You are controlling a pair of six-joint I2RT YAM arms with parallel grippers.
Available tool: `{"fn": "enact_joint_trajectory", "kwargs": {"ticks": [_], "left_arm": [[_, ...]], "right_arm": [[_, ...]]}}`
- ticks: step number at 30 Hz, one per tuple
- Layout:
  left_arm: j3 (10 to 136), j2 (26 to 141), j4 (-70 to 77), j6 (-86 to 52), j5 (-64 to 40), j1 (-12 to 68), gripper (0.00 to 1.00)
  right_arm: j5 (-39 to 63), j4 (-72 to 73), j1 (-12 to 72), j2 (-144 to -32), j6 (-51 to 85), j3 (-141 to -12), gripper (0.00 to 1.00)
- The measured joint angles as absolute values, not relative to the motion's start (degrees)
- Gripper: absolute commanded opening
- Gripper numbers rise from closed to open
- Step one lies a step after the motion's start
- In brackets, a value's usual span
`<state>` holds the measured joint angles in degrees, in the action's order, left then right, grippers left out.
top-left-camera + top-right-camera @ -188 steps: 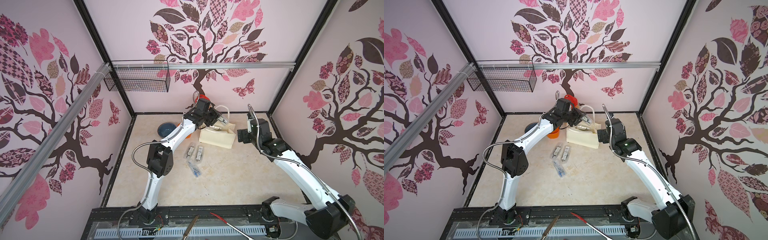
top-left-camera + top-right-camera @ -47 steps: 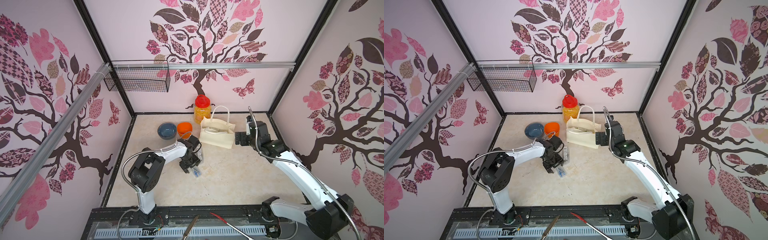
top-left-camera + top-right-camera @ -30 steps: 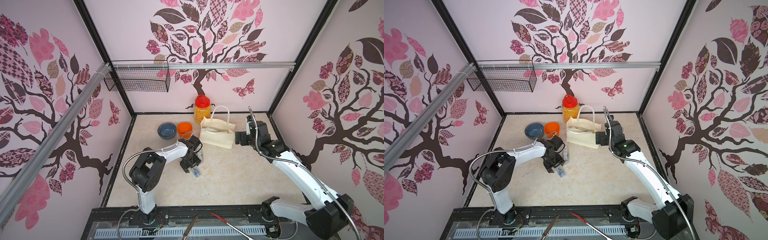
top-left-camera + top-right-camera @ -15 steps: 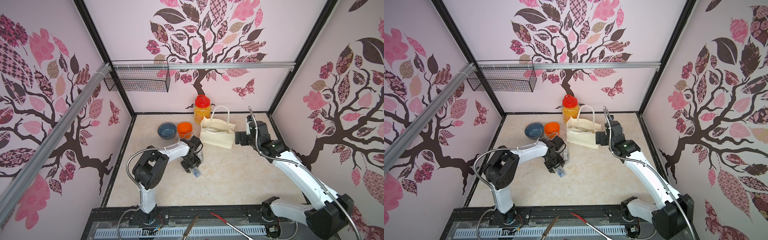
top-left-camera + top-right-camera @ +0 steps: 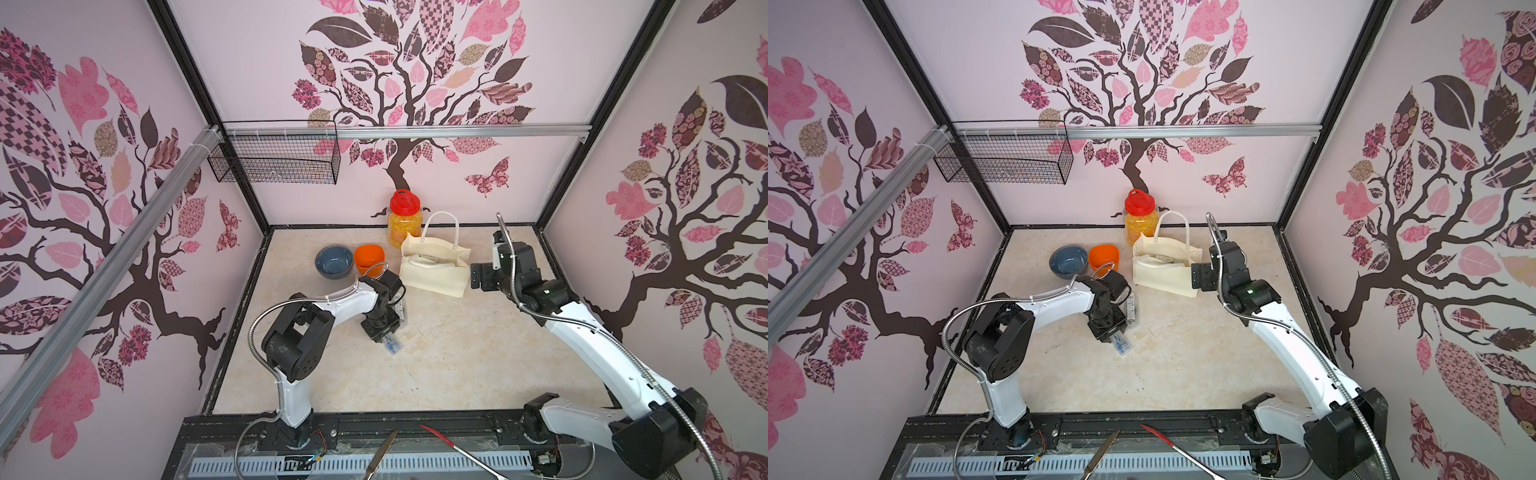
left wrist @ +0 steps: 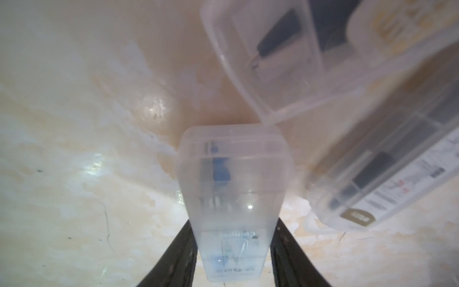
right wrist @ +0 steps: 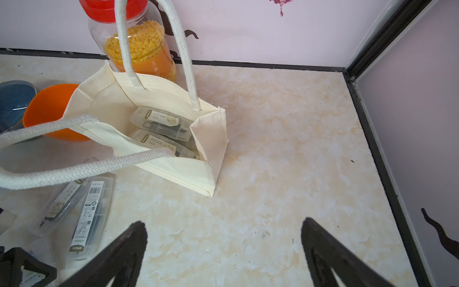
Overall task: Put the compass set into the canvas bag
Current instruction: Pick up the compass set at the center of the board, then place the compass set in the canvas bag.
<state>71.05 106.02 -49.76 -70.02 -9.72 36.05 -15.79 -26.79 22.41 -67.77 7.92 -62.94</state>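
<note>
left gripper (image 6: 234, 225) gripped the compass set (image 6: 233, 179) near one end; slick plastic might slip or tilt on lifting, bumping the case (image 6: 372, 174) just beside. right gripper (image 7: 223, 223) gaped empty.

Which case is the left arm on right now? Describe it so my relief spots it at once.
Start at the canvas bag at the back of the table, then come forward past the two dark-filled cases lying in front of it. The clear case nearest the front edge sits in the left gripper. Unlike those neighbours, it shows blue parts inside.
</note>
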Motion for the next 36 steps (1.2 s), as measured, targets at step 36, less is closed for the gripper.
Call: {"fn": "enact_joint_trajectory", "kwargs": {"ticks": [36], "left_arm": [[116.57, 106.91, -47.35, -70.67, -5.69, 32.58, 0.4]], "right_arm": [[-16.95, -26.76, 22.41, -66.19, 7.92, -62.94, 1.0]]}}
